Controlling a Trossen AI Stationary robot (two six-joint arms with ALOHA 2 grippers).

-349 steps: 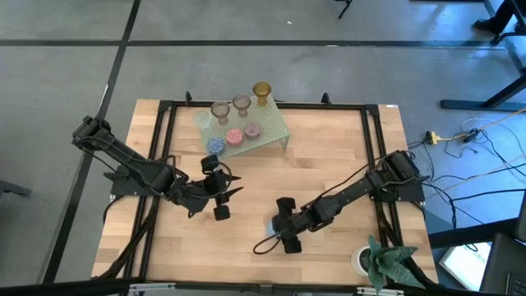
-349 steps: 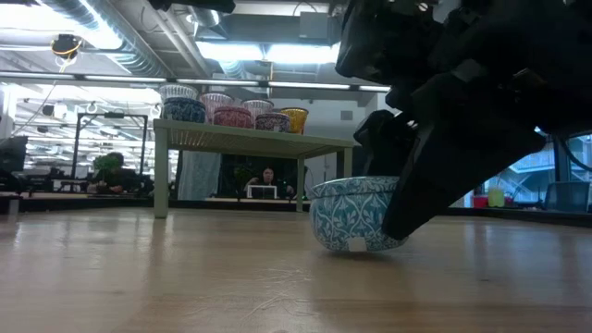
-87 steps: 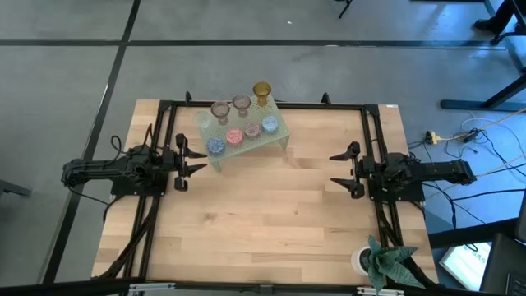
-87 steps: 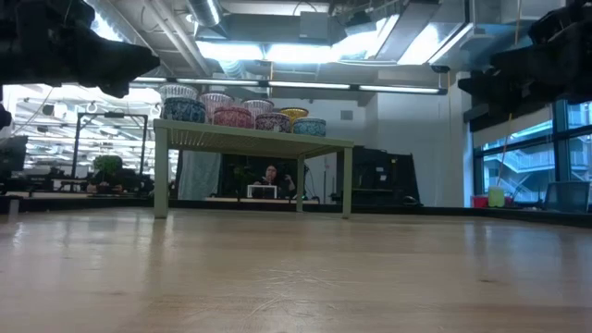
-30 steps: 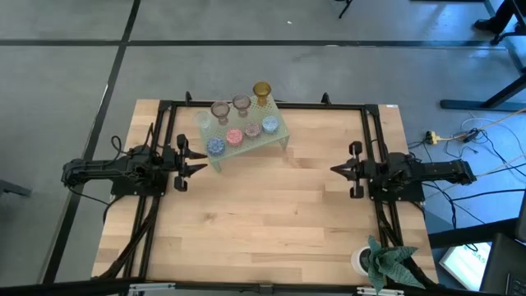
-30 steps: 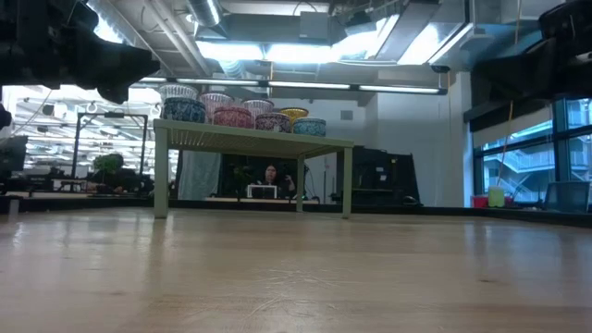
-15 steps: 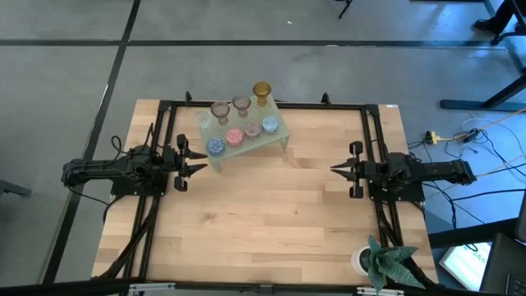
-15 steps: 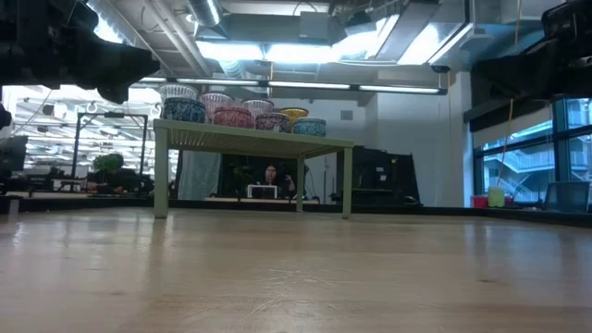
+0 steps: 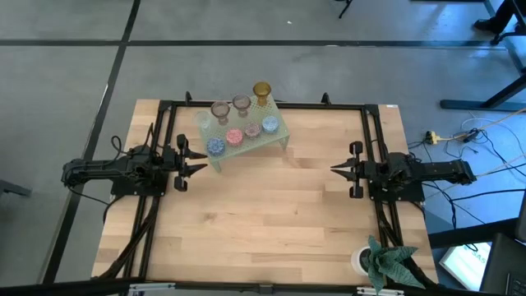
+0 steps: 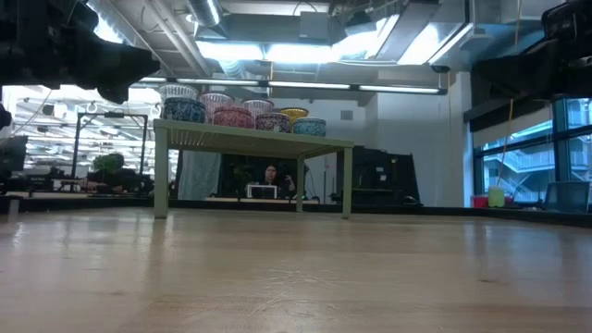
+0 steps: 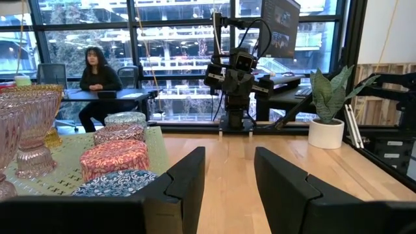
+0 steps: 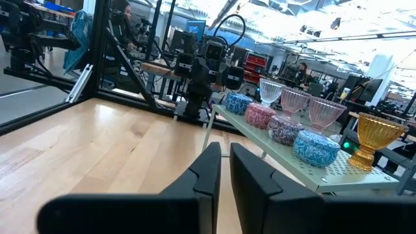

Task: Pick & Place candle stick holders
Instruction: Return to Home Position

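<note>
Eight candle stick holders [image 12: 284,129] stand in two rows on the pale green rack [image 9: 279,131]. Four are patterned cups and four are stemmed, with the amber one at one end. From above, the clear stemmed one at the other end barely shows. The low view catches only their tops, and the amber one is half hidden there. A white potted plant [image 9: 374,261] sits on the desk [image 9: 271,222], well apart from the rack. Beside the rack, the left end effector [image 9: 191,160] is moderately spread. Farther from the rack, the right end effector [image 9: 335,168] is narrowed to a slit.
</note>
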